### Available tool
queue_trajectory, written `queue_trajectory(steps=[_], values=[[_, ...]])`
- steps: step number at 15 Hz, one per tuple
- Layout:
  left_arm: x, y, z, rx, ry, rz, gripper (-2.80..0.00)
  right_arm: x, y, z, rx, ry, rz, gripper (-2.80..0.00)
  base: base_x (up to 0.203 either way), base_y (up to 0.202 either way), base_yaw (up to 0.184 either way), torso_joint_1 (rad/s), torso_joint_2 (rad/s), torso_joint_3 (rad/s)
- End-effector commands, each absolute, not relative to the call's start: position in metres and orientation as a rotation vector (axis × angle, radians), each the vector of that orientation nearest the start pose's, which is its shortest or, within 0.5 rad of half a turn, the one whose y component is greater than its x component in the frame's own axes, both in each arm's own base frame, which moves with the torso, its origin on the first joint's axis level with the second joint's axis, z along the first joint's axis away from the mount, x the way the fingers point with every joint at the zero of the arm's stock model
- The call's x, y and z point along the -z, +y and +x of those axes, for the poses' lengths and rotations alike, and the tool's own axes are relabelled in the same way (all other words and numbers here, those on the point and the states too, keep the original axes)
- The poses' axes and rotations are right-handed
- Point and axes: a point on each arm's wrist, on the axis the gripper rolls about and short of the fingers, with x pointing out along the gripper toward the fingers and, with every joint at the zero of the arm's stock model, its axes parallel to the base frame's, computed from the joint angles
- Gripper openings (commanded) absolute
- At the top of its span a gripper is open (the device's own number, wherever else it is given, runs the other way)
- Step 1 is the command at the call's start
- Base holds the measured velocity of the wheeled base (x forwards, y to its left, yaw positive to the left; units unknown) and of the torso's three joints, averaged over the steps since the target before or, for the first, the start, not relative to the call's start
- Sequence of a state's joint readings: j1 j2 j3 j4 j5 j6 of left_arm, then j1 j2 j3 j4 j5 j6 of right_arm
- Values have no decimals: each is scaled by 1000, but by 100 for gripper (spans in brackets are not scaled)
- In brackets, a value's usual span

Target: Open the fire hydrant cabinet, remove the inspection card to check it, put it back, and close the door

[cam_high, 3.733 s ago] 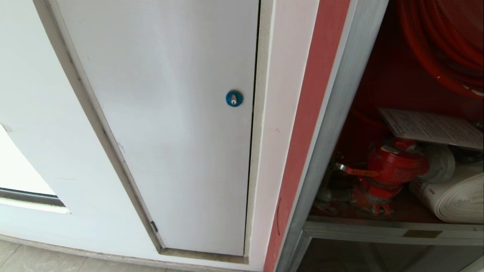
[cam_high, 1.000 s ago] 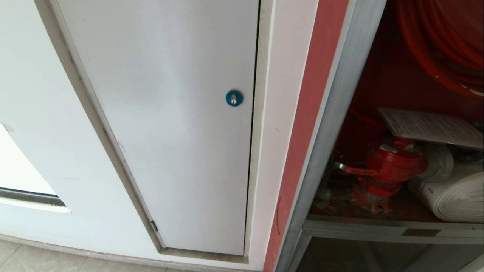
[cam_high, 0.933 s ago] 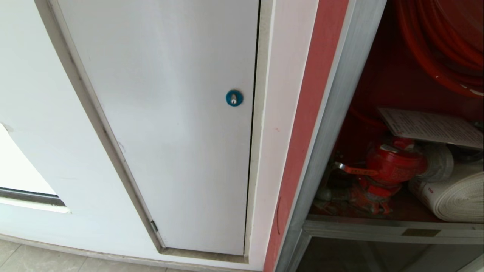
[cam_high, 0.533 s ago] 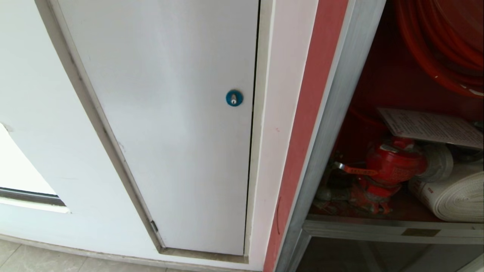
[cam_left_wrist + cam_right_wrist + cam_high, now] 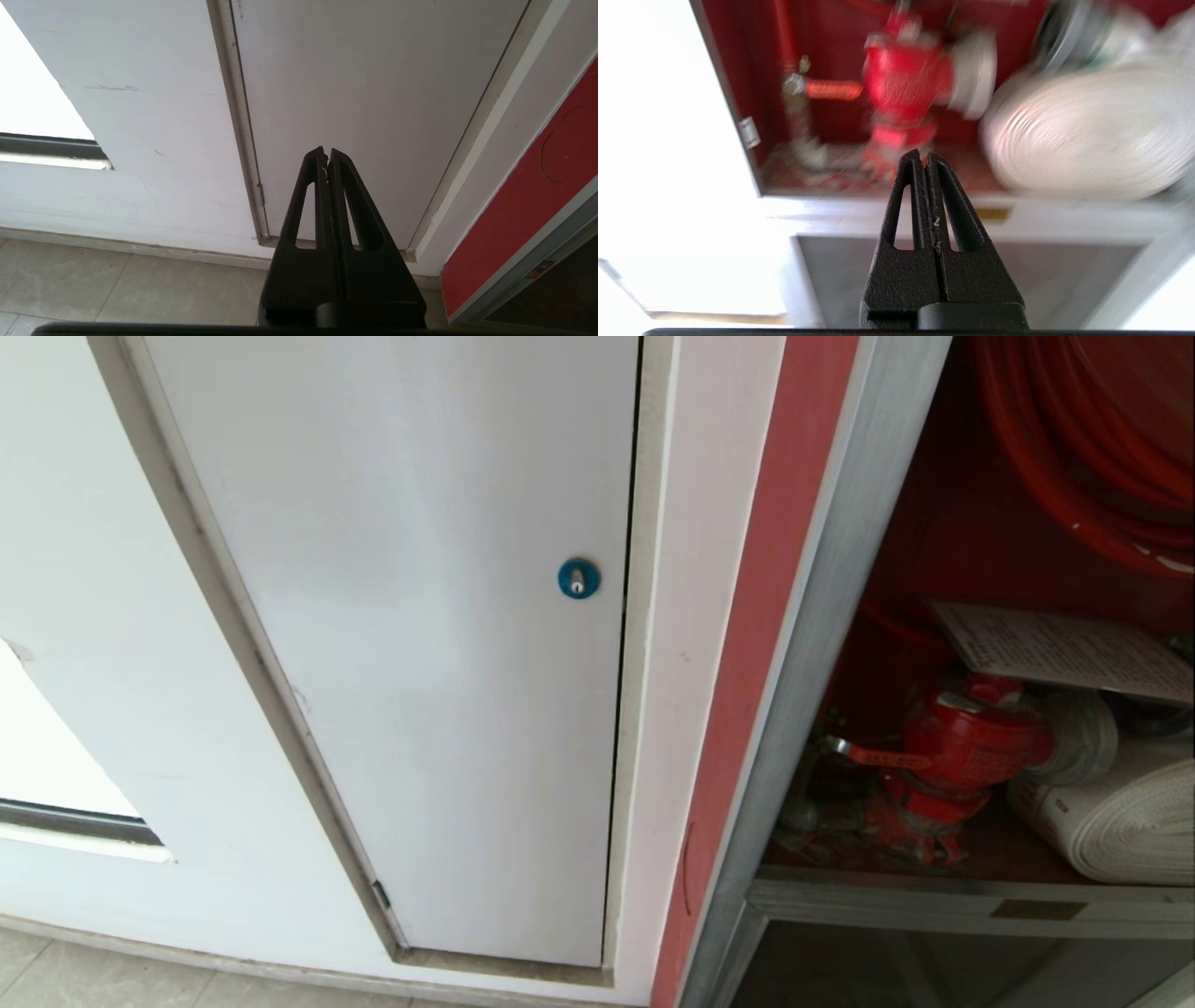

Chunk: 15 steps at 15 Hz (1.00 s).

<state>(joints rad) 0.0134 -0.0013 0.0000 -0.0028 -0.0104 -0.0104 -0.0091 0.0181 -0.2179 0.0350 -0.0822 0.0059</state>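
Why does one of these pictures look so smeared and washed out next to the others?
Right wrist view: the red hydrant valve and white rolled hose are smeared, and the side beside the cabinet is blown out white. Head view: sharp, evenly lit. Left wrist view: sharp, with a bright window patch.

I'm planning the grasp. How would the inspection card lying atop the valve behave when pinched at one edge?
The inspection card looks thin and flat, so probably light and likely to bend or droop. It overhangs the red hydrant valve, so a push may slide it off.
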Motion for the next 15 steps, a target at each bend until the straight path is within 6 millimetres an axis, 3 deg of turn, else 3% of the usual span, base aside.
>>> queue_trajectory(steps=[1,5,15], values=[[-76,-1,-23,-4,-3,-11,-280,-115,-1,-37,79,-141,80,-280,0,0,0,0,0,0],[-76,-1,-23,-4,-3,-11,-280,-88,-1,-24,70,-125,95,-280,0,0,0,0,0,0],[-76,-1,-23,-4,-3,-11,-280,-75,-1,-23,69,-1,71,-280,0,0,0,0,0,0]])
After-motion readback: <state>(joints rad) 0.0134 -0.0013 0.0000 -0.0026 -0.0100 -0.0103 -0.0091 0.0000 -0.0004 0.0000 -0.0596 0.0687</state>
